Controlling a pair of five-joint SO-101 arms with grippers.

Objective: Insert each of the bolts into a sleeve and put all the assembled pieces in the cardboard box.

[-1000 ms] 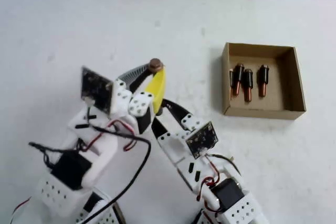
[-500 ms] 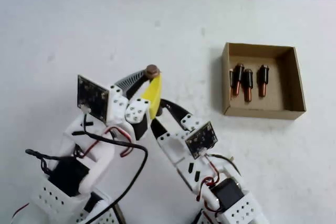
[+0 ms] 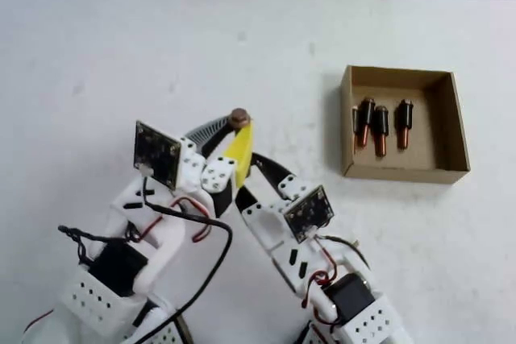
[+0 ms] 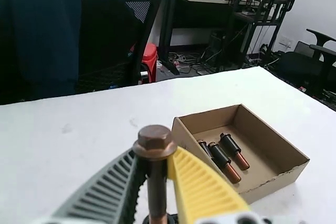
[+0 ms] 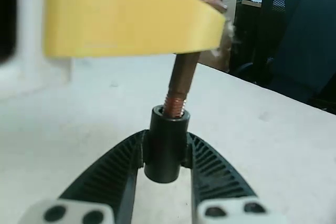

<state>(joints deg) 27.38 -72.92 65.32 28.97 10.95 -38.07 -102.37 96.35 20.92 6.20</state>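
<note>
Over the table (image 3: 322,30), bolt (image 5: 184,74) tip at the mouth of the sleeve (image 5: 165,150)

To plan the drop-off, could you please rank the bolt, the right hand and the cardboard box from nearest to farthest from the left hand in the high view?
1. bolt: clamped in the left hand.
2. right hand: just behind it, toward the arms' bases, holding the sleeve.
3. cardboard box: farthest, off to the right.

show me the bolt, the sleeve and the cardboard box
bolt (image 4: 154,142): left wrist view, on its hex head
sleeve (image 5: 165,148): right wrist view, on its side wall
cardboard box (image 3: 403,175): high view, on its near wall
</note>
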